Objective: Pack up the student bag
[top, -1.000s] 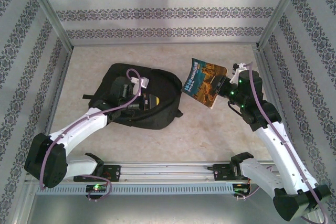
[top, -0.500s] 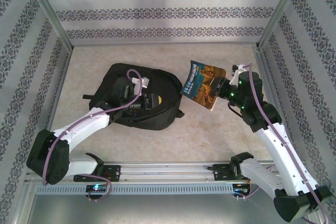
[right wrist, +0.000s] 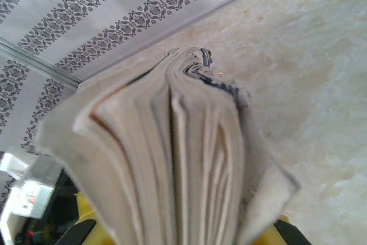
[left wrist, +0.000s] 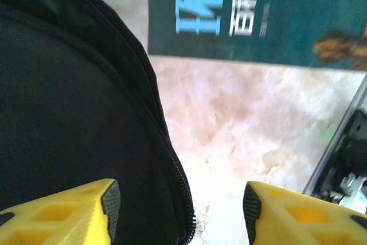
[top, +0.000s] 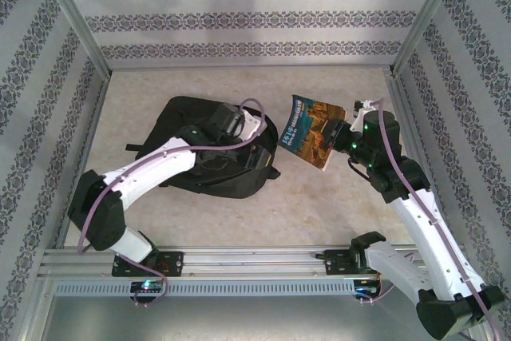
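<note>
The student bag (top: 180,121) lies flat on the pale, mottled surface (top: 215,221), a little left of the middle, its black fabric slumped and rounded, with a strap trailing out at its left end. The left arm reaches across the top of it, and the left hand (top: 257,128) sits over the bag's right-hand edge. Seen from that wrist, the left hand (left wrist: 179,199) is spread wide, its two yellow fingers (left wrist: 86,205) well apart with nothing gripped between them; below the gap runs the curved, zipped edge of the student bag (left wrist: 69,113), and then bare surface (left wrist: 241,130). Whether the fingers touch the fabric I cannot tell. Just to the right of the bag, the right hand (top: 335,129) has closed on a book (top: 310,129) with a teal and orange cover, holding it by its right side, tilted, with its lower left corner near the bag's rim. From the left wrist, the book (left wrist: 258,15) shows as a dark teal cover with blurred pale lettering. From the right wrist, the book (right wrist: 172,159) comes edge on, its pages fanned and slightly wavy, pinched at the bottom in the right hand (right wrist: 183,228), whose yellow fingers (right wrist: 86,225) peep out on either side. Behind it all stand patterned, striped walls (top: 239,13).
</note>
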